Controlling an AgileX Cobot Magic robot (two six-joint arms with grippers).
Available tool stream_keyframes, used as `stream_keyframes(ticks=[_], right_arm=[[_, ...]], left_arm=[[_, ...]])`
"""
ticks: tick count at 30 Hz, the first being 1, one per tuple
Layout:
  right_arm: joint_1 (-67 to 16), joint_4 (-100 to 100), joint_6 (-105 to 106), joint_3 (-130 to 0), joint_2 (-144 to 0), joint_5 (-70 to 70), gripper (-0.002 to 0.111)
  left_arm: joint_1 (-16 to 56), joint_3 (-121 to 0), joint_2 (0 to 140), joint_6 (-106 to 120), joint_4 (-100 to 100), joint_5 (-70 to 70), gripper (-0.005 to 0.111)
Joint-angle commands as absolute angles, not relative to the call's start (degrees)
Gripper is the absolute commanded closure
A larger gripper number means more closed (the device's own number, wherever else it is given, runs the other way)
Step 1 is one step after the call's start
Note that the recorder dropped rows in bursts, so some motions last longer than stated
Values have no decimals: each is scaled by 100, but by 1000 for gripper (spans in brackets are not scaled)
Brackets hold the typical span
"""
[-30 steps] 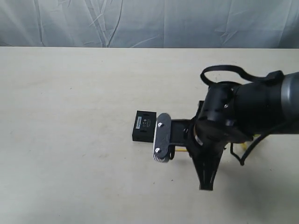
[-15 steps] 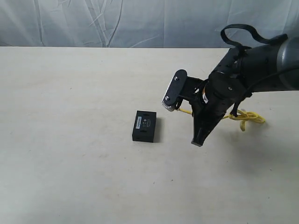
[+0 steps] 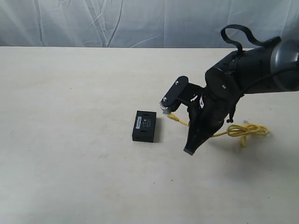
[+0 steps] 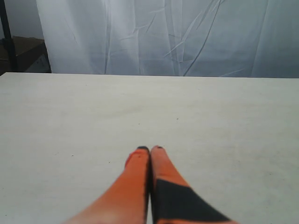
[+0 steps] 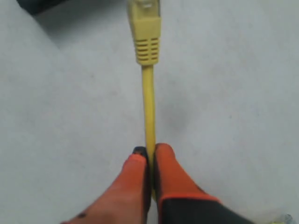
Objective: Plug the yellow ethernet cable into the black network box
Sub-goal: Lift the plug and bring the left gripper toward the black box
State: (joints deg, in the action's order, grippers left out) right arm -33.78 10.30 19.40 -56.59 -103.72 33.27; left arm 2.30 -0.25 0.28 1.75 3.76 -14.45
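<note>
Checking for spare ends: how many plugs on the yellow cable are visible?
1. The plug sticks out ahead of the right gripper, which pinches the yellow cable behind it, near the black network box. The other end may be hidden in the loops.

Robotics lab recording station, plain pale surface, crumpled white cloth backdrop hung along its far edge, bulky black jointed robot arm reaching over the surface, dark frame post beside the cloth in the left wrist view
</note>
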Motion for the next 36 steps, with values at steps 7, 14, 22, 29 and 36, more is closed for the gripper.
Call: stream_keyframes(ticks=[7,14,22,29,36], right_arm=[[-3339,1365,1952,-5683,-10470,3714,109],[-3339,1345,1952,-5683,-10470,3625,109],[-3339,1356,1952,-5683,-10470,3546,109],[-3339,1369,1952,-5683,-10470,3546,109],[-3339,1369,1952,-5683,-10470,3520,109]], left_arm=[[218,0,0,170,401,-854,107],[218,0,0,170,408,-282,107],[218,0,0,141,593,482,107],[218,-617,435,141,652,-424,107],[218,-1999,1923,141,37,-1757,107]])
